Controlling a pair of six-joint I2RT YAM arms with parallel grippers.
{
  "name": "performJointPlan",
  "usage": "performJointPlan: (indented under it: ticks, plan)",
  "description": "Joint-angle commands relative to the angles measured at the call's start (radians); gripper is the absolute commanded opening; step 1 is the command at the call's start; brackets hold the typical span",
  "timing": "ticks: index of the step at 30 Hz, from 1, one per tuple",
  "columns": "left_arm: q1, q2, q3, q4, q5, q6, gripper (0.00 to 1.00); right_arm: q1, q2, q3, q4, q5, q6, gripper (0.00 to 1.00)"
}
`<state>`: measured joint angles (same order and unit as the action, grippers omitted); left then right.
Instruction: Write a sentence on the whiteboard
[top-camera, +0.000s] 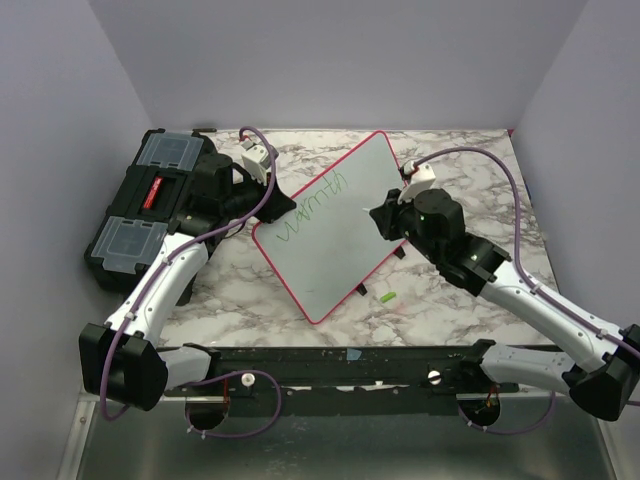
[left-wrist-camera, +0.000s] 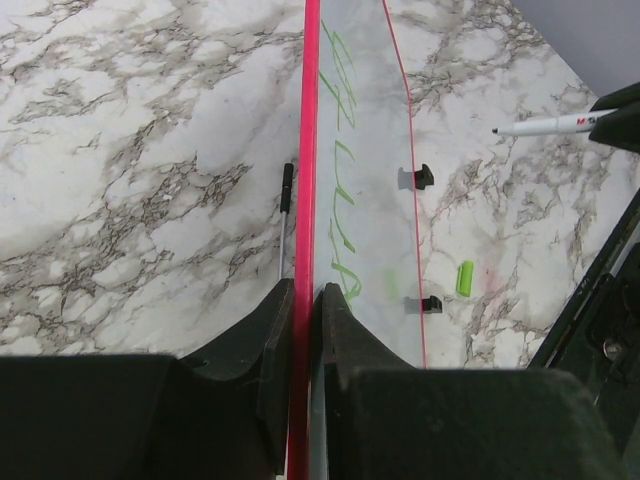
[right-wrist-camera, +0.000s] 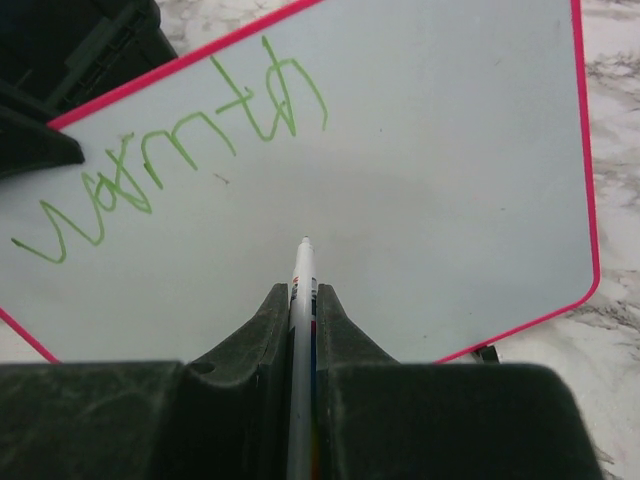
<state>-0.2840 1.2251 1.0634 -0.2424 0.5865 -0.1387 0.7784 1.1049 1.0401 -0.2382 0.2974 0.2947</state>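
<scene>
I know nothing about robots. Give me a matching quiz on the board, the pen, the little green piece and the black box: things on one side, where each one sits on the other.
1 whiteboard
2 marker
3 small green piece
4 black toolbox

A lying loose on the marble table
B clamped by its pink rim in the left gripper
C at the table's left side
D held in the right gripper

Pairs: 1-B, 2-D, 3-A, 4-C

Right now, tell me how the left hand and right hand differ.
The left hand clamps the whiteboard's red edge; the right hand grips a marker. The left hand sits near the toolbox; the right hand aims at the board's blank part. Both are black and shut.
</scene>
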Motion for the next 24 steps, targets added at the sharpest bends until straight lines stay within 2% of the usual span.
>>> performJointPlan:
  ticks: [1,8,15,19,24]
  plan:
    - [-0.007,-0.021,0.000,0.034,-0.036,0.062,0.00,-0.001,-0.046,-0.063,-0.013,-0.072,-0.011,0.01]
    - [-0.007,-0.018,-0.004,0.044,-0.048,0.049,0.00,-0.001,-0.099,-0.159,0.101,-0.218,-0.004,0.01]
    - [-0.007,-0.025,-0.019,0.059,-0.065,0.035,0.00,0.003,-0.068,-0.202,0.198,-0.413,0.006,0.01]
    - [-0.007,-0.029,-0.041,0.079,-0.070,0.034,0.00,0.048,-0.019,-0.200,0.229,-0.416,0.034,0.01]
    - [-0.007,-0.020,-0.046,0.086,-0.083,0.036,0.00,0.177,0.031,-0.175,0.255,-0.304,-0.007,0.01]
